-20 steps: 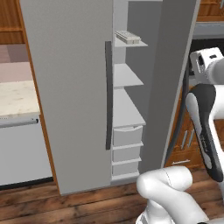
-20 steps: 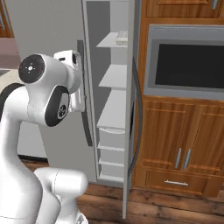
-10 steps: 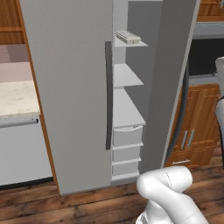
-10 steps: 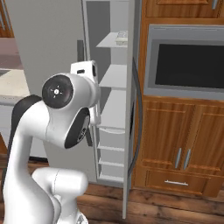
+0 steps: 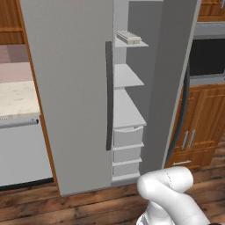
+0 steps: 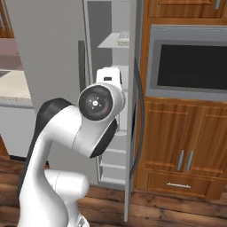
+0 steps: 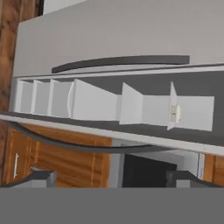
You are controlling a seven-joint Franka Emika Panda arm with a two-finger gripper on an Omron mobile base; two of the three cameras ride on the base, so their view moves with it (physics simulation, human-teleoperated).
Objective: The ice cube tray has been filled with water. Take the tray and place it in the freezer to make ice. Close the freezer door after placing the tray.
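The ice cube tray (image 5: 128, 37) already lay on the top shelf (image 5: 131, 43) of the freezer (image 5: 127, 114), toward twelve o'clock in the left base view. The gripper (image 7: 109, 179) hung back with jaws spread and empty. The freezer door (image 5: 169, 83) stood open, so closing it was what remained.

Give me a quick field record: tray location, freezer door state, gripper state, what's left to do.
tray: ice cube tray lies on the top shelf inside the freezer
door: freezer door stands open, swung to the right of the compartment
gripper: gripper open, holding nothing, facing the open freezer
remaining: tray placed; door not yet closed
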